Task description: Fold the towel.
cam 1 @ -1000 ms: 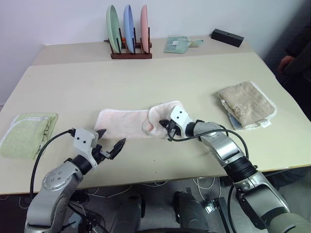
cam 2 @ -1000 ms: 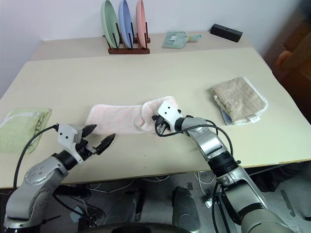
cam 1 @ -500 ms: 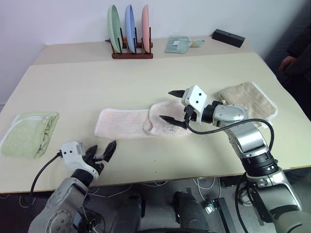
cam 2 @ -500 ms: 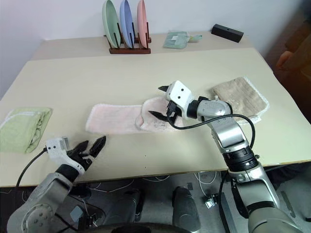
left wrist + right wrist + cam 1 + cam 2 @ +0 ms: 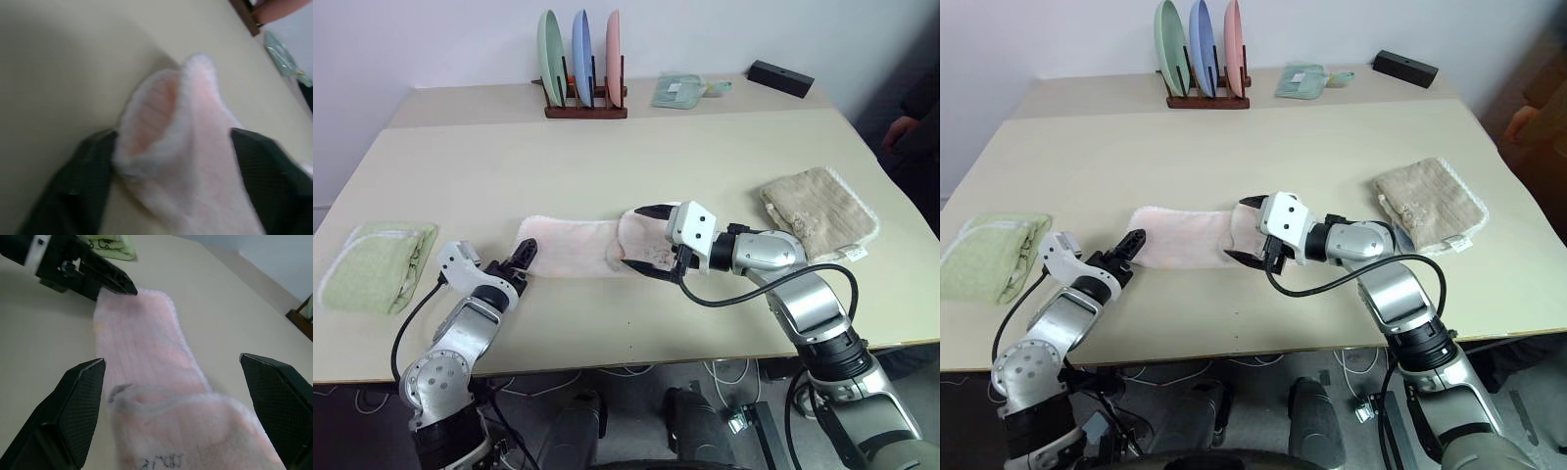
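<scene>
my right pincer [image 5: 644, 242] has let go and hangs spread over the folded end, while my left pincer [image 5: 518, 264] is now narrowing, not yet clamped, on the towel [image 5: 570, 247]'s 9 o'clock end for the next fold.

Left gripper [image 5: 521, 260] is held low with its 2 fingers [image 5: 83, 186] parted. Right gripper [image 5: 642, 242] is raised, pointed toward the robot's left, fingers [image 5: 80, 401] spread wide.
</scene>
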{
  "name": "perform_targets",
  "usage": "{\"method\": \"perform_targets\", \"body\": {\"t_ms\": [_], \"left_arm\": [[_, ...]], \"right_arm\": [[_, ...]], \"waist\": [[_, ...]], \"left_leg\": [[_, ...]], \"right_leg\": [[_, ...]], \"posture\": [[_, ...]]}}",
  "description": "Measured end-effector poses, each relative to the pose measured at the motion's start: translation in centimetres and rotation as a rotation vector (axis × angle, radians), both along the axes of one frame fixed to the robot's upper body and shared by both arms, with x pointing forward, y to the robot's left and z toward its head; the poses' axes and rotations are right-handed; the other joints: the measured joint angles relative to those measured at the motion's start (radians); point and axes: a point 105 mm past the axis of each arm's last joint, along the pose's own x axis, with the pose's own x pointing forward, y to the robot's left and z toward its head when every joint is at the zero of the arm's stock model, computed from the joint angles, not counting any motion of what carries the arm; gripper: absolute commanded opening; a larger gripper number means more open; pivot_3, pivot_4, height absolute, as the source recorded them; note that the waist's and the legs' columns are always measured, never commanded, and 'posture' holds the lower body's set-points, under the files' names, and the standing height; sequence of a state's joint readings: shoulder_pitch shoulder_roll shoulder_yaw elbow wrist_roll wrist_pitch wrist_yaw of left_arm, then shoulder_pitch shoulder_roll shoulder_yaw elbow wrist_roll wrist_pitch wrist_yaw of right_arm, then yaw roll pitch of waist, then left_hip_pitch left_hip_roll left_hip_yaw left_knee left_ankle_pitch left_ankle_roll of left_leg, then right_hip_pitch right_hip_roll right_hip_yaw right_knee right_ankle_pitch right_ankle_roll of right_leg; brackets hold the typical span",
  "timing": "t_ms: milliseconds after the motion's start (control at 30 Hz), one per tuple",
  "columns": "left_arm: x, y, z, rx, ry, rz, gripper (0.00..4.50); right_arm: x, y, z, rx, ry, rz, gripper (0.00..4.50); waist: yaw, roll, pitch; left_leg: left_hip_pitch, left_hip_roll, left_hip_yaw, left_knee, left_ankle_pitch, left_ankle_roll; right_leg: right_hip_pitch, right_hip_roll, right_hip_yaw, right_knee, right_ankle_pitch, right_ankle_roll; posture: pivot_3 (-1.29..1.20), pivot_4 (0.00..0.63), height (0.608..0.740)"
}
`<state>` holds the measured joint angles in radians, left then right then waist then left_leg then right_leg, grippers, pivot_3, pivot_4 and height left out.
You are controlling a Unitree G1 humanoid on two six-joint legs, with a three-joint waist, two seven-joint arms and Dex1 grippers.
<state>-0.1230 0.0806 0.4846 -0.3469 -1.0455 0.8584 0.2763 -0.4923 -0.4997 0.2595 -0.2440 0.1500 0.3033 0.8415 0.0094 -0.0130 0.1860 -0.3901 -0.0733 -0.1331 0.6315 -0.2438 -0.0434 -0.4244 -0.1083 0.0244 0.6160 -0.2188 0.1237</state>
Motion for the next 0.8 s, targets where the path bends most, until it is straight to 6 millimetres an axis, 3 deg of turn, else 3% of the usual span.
{"method": "perform_targets", "body": {"t_ms": [133, 167, 333, 500, 567, 667, 800], "left_arm": [[0.0, -0.3, -0.7, -0.025, 0.028, -0.010, 0.17], [0.0, -0.3, -0.6, -0.032, 0.026, -0.011, 0.03], [0.2, 0.9, 0.8, 0.001, -0.043, 0.009, 0.03], [-0.8, 6.3, 6.2, 0.222, -0.226, 0.101, 0.03], [-1.2, 7.1, 8.1, 0.315, -0.281, 0.093, 0.03], [-0.8, 5.3, 10.0, 0.417, -0.353, -0.032, 0.03], [-0.3, -0.9, 12.6, 0.556, -0.499, -0.305, 0.03]], "right_arm": [[0.0, -0.1, 0.0, -0.009, -0.003, -0.015, 4.50], [-0.1, -0.1, 0.0, -0.011, -0.004, -0.017, 4.50], [-0.2, -0.4, -0.3, -0.026, 0.002, -0.030, 4.50], [0.0, -1.9, -0.8, -0.063, 0.020, -0.069, 4.50], [0.0, -2.2, -0.8, -0.068, 0.018, -0.078, 4.50], [0.1, -2.2, -0.8, -0.068, 0.016, -0.078, 4.50], [0.2, -2.2, -0.9, -0.072, 0.014, -0.083, 4.50]], "waist": [[0.003, -0.001, 0.000], [0.003, -0.001, 0.000], [0.000, -0.001, 0.000], [-0.004, -0.001, 0.000], [-0.003, -0.001, 0.000], [0.006, -0.002, 0.001], [0.001, -0.003, 0.001]], "left_leg": [[0.000, 0.000, 0.000, 0.000, 0.000, 0.000], [0.000, 0.000, 0.000, 0.000, 0.000, 0.000], [0.000, 0.000, 0.000, 0.000, 0.000, 0.000], [0.000, 0.001, 0.000, -0.001, 0.000, 0.000], [-0.001, 0.001, 0.000, -0.001, 0.000, 0.000], [-0.001, 0.000, 0.000, 0.000, 0.000, -0.001], [-0.001, 0.000, 0.001, -0.001, 0.000, -0.001]], "right_leg": [[0.000, 0.000, 0.000, -0.001, 0.000, 0.000], [0.000, 0.000, 0.000, -0.001, 0.000, 0.000], [0.000, 0.000, 0.000, -0.001, 0.000, 0.000], [-0.001, 0.001, 0.000, -0.001, 0.000, -0.001], [-0.001, 0.001, 0.000, -0.001, -0.001, -0.002], [0.000, 0.001, 0.000, -0.001, -0.001, -0.002], [0.000, 0.000, 0.000, -0.002, 0.000, -0.001]], "posture": [[0.00, 0.150, 0.738], [0.00, 0.150, 0.738], [0.00, 0.150, 0.738], [0.00, 0.150, 0.738], [0.00, 0.150, 0.738], [0.00, 0.150, 0.738], [0.00, 0.150, 0.738]]}}
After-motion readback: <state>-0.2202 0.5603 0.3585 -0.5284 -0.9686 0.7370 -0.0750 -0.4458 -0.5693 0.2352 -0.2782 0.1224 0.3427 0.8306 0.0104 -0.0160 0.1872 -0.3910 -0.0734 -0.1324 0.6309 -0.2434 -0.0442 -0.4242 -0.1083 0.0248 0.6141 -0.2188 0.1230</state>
